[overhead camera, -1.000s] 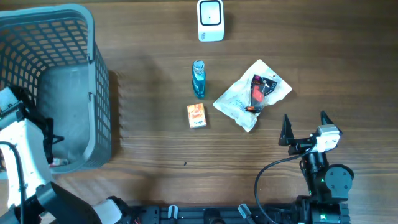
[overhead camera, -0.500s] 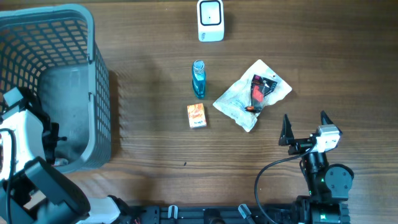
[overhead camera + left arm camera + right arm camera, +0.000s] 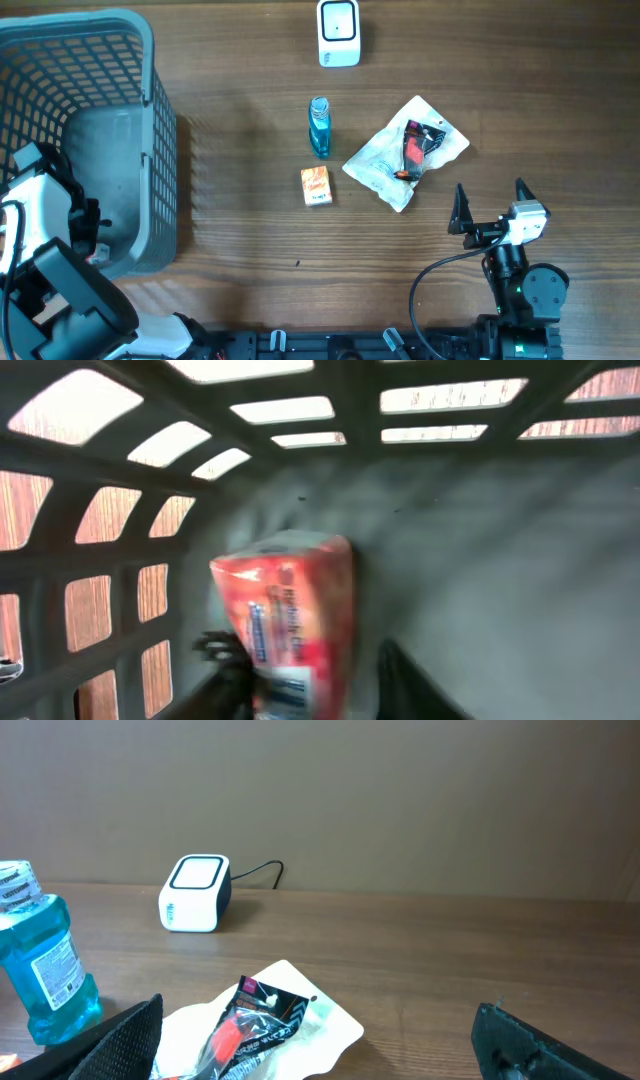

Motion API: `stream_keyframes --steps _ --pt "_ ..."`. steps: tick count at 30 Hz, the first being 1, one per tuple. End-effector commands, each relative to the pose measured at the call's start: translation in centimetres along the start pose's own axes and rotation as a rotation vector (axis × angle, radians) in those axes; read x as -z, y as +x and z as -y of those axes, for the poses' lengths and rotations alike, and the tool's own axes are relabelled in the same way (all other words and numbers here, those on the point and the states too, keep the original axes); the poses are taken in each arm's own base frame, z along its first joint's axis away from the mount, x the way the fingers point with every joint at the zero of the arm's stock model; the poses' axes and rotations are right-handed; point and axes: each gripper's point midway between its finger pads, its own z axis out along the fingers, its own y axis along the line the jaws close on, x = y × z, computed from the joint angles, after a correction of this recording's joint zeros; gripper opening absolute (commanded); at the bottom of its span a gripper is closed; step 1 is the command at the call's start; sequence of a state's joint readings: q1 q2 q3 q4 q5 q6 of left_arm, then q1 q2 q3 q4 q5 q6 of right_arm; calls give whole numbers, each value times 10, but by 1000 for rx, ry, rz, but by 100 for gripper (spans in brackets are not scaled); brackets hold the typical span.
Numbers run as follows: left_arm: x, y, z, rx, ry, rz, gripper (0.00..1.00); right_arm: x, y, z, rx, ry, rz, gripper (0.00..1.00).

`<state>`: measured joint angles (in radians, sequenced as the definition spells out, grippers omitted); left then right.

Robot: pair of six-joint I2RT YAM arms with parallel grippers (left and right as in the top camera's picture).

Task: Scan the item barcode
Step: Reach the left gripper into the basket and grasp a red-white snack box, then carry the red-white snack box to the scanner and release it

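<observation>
A brown wood-grain table (image 3: 250, 240) carries a grey slatted plastic basket (image 3: 165, 150) at its left end. In the basket's bottom corner sits a glossy red-orange printed packet (image 3: 295, 610), blurred, with a white-and-blue label low on its face; no barcode is legible. The left gripper (image 3: 312, 672) straddles it, but I cannot tell whether it actually clamps. Best to pinch the packet's edges, leave the label uncovered, then lift clear of the wall toward the white box-shaped scanner (image 3: 338, 33). The right gripper (image 3: 490, 197) is spread wide and empty.

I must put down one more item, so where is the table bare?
The table is bare between the basket and the orange box, and right of the scanner. It is crowded around the blue bottle and plastic bag.
</observation>
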<state>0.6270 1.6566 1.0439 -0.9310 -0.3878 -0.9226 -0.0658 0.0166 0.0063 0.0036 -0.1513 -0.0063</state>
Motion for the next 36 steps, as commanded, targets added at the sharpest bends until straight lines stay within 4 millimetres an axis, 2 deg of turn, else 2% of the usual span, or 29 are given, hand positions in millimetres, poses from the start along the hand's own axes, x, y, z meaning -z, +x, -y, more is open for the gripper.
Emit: stream_keyframes --steps 1,5,9,10,11,14,19,20,21,23,25,27,28,29,30,32,34,36 --pt "-7 8 4 1 12 -39 17 0 -2 1 18 6 9 100" --pt "-2 2 9 6 33 -26 4 0 -2 1 18 6 9 100" --pt "30 -12 21 27 113 -27 4 0 -2 1 18 6 9 100" --pt "57 -19 31 4 203 -37 4 0 -2 1 18 6 9 100" --pt "69 -20 36 -9 254 -46 4 0 -2 1 18 6 9 100" --pt "124 -22 52 -49 471 -74 4 0 -2 1 18 6 9 100" --pt "242 -26 62 -64 928 -33 4 0 -2 1 18 6 9 100" --pt "272 -21 61 -90 1053 -26 4 0 -2 1 18 6 9 100" --pt "312 -11 57 -143 1208 -15 4 0 -2 1 18 6 9 100" --pt "376 17 43 -304 1450 29 4 0 -2 1 18 6 9 100" --pt "422 47 25 -445 1616 75 4 0 -2 1 18 6 9 100" --pt "454 81 7 -558 1732 81 4 0 -2 1 18 6 9 100" --pt "463 95 1 -601 1767 68 4 0 -2 1 18 6 9 100" --pt "472 117 -4 -666 1799 33 4 0 -2 1 18 6 9 100" --pt "474 128 -5 -697 1807 13 4 0 -2 1 18 6 9 100" --pt "477 169 -4 -820 1815 -84 4 0 -2 1 18 6 9 100" --pt "475 213 1 -946 1795 -194 4 0 -2 1 18 6 9 100" --pt "465 254 13 -1044 1734 -273 4 0 -2 1 18 6 9 100"
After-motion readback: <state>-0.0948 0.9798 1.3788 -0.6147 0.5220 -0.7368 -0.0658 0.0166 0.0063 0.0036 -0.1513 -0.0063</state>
